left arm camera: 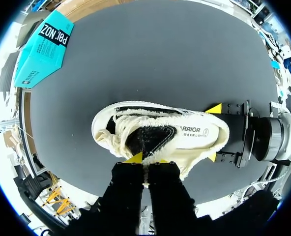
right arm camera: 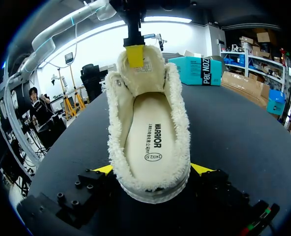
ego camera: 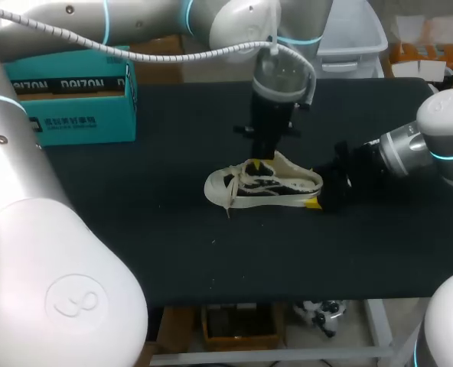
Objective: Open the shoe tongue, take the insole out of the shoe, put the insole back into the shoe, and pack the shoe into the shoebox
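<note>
A cream fleece-lined shoe point(ego camera: 263, 185) lies mid-table, toe toward the left. My left gripper point(left arm camera: 146, 160) comes down from above and is shut on the raised shoe tongue point(right arm camera: 138, 73). My right gripper point(right arm camera: 153, 169) holds the heel, one yellow tip touching each side. The printed insole point(right arm camera: 153, 135) lies flat inside the shoe, seen from the heel in the right wrist view. The teal shoebox point(ego camera: 73, 103) stands at the table's back left, well away from both grippers.
A black mat point(ego camera: 150, 245) covers the table. Loose laces point(ego camera: 228, 200) trail from the shoe's toe toward the front edge. Bare mat lies between the shoe and the shoebox point(left arm camera: 42, 49).
</note>
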Available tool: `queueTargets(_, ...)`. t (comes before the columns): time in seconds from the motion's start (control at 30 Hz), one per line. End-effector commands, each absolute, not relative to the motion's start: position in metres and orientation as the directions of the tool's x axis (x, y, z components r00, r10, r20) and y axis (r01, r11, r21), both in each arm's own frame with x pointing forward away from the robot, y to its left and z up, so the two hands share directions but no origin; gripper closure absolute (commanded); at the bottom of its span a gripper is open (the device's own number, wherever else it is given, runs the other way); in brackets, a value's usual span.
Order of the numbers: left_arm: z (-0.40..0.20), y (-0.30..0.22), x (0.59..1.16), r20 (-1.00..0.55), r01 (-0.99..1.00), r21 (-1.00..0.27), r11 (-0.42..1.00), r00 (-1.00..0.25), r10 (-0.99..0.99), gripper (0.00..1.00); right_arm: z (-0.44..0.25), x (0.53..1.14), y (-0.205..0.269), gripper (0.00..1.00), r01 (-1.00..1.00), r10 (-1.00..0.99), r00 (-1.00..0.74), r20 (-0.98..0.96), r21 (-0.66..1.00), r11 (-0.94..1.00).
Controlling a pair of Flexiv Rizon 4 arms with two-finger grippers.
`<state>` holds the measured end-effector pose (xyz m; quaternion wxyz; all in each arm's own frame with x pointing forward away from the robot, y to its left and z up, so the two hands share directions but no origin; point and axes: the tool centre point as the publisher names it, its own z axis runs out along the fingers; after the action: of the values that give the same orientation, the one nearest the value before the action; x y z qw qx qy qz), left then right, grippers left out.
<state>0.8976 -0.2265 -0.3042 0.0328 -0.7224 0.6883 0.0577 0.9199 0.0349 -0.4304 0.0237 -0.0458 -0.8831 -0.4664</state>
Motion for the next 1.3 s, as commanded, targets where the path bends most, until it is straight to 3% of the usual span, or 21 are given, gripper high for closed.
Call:
queueTargets(0.03,-0.300,-0.208,0.897,-0.057,-0.998,0.039,-0.050,0.048,-0.997,1.00,-0.438,0.919,0.039,1.00,0.102,0.056,-0.995,0.085,0.824,0.558)
queueTargets(0.57,-0.319,-0.140,0.903,0.242,-0.992,0.118,-0.043,0.070,-0.968,1.00,-0.438,0.919,0.039,1.00,0.102,0.056,-0.995,0.085,0.824,0.558)
queueTargets(1.1,-0.315,-0.131,0.894,0.300,-0.993,0.098,0.063,-0.031,-0.953,0.99,-0.438,0.919,0.039,1.00,0.102,0.056,-0.995,0.085,0.824,0.558)
queueTargets(1.2,-0.305,-0.133,0.889,0.307,-0.992,0.072,0.103,-0.076,-0.949,0.67,-0.438,0.919,0.039,1.00,0.102,0.056,-0.995,0.085,0.824,0.558)
queueTargets(1.3,-0.290,-0.136,0.885,0.321,-0.988,0.056,0.145,-0.119,-0.940,0.50,-0.438,0.919,0.039,1.00,0.102,0.056,-0.995,0.085,0.824,0.558)
